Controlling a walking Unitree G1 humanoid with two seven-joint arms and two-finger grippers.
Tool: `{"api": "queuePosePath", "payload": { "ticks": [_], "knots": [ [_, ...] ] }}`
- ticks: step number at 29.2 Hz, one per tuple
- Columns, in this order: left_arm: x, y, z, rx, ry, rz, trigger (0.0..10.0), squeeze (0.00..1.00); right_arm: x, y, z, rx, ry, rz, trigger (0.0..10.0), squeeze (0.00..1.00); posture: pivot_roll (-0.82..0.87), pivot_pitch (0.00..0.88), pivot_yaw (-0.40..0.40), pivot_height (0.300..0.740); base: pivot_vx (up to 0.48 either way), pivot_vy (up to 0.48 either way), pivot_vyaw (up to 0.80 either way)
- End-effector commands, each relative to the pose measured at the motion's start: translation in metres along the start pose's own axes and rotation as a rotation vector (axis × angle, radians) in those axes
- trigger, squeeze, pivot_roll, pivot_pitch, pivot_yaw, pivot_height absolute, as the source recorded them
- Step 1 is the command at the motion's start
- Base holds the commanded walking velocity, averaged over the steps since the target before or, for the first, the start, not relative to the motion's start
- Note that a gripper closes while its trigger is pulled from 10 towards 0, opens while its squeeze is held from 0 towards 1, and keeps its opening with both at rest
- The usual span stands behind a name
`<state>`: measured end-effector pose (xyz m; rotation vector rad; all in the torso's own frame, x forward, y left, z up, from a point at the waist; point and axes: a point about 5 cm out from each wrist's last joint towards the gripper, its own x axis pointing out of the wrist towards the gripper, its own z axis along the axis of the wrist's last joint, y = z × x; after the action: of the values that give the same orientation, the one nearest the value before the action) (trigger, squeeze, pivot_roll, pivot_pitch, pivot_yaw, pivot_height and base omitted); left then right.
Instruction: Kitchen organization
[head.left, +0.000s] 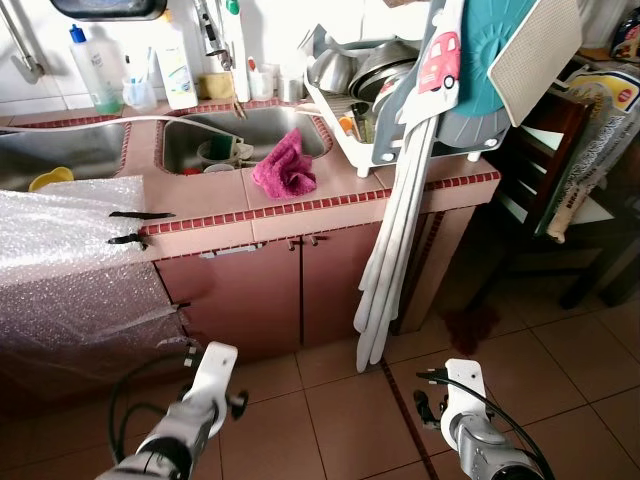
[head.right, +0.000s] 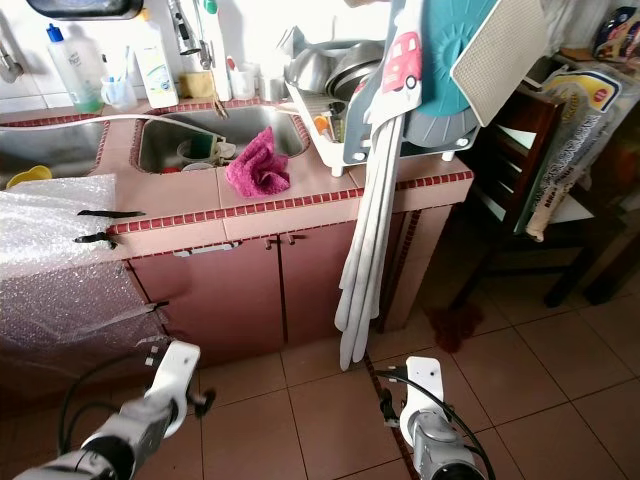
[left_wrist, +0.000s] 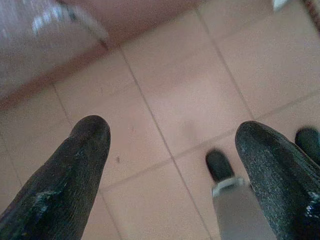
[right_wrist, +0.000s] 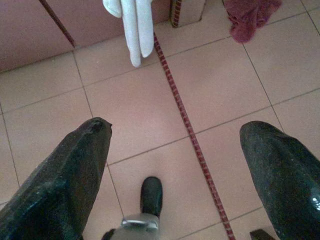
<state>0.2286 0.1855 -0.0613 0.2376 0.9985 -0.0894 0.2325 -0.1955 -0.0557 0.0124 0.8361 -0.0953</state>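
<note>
Pink-tiled counter (head.left: 300, 205) with a red-checked edge, set over pink cabinet doors (head.left: 270, 290). Double steel sink (head.left: 215, 135) sunk into it. A crumpled magenta cloth (head.left: 285, 165) lies on the tile just in front of the right basin. White dish rack (head.left: 400, 120) stands at the counter's right end, loaded with metal bowls. Bottles and cups (head.left: 165, 70) line the back wall. Bubble wrap (head.left: 70, 260) drapes over the left end. Floor (head.left: 340, 420) of terracotta tiles; dark red rag (right_wrist: 250, 17) on it near the cabinet corner.

I have both silver arms hanging low, left gripper (left_wrist: 172, 150) and right gripper (right_wrist: 175, 150) spread wide, holding nothing.
</note>
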Motion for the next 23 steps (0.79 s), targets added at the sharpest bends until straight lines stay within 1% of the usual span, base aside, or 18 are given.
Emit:
{"api": "queuePosePath", "payload": {
  "ticks": [1, 2, 3, 4, 6, 13, 23],
  "knots": [
    [0.000, 0.004, 0.004, 0.016, -0.009, 0.012, 10.0, 0.00, 0.000, 0.000, -0.003, -0.005, 0.019, 0.004, 10.0, 0.00, -0.07, 0.000, 0.019, 0.740, 0.000, 0.000, -0.72],
    [0.000, 0.004, 0.003, 0.015, -0.007, 0.011, 10.0, 0.00, 0.000, 0.000, -0.004, 0.000, 0.021, 0.007, 10.0, 0.00, -0.06, 0.000, 0.016, 0.740, 0.000, 0.000, -0.71],
    [0.000, 0.004, 0.000, -0.010, 0.000, 0.013, 10.0, 0.00, -0.001, 0.000, -0.007, 0.004, 0.027, 0.010, 10.0, 0.00, -0.06, 0.000, 0.012, 0.740, 0.000, 0.000, -0.71],
    [0.000, 0.004, -0.001, -0.017, 0.004, 0.017, 10.0, 0.00, -0.001, 0.001, -0.008, 0.009, 0.032, 0.011, 10.0, 0.00, -0.06, 0.000, 0.010, 0.740, 0.000, 0.000, -0.71],
    [0.000, 0.004, -0.002, -0.027, 0.006, 0.020, 10.0, 0.00, -0.001, 0.002, -0.012, -0.012, 0.045, 0.018, 10.0, 0.00, -0.06, 0.000, 0.003, 0.740, 0.000, 0.000, -0.71],
    [0.000, 0.004, -0.002, -0.024, 0.002, 0.015, 10.0, 0.00, -0.002, 0.002, -0.012, -0.040, 0.051, 0.028, 10.0, 0.00, -0.05, 0.000, 0.001, 0.740, 0.000, 0.000, -0.70],
    [-0.001, 0.009, -0.006, -0.020, 0.014, 0.029, 10.0, 0.00, -0.002, 0.004, -0.015, -0.041, 0.058, 0.034, 10.0, 0.00, -0.05, 0.000, 0.007, 0.740, 0.000, 0.000, -0.69]
  ]
}}
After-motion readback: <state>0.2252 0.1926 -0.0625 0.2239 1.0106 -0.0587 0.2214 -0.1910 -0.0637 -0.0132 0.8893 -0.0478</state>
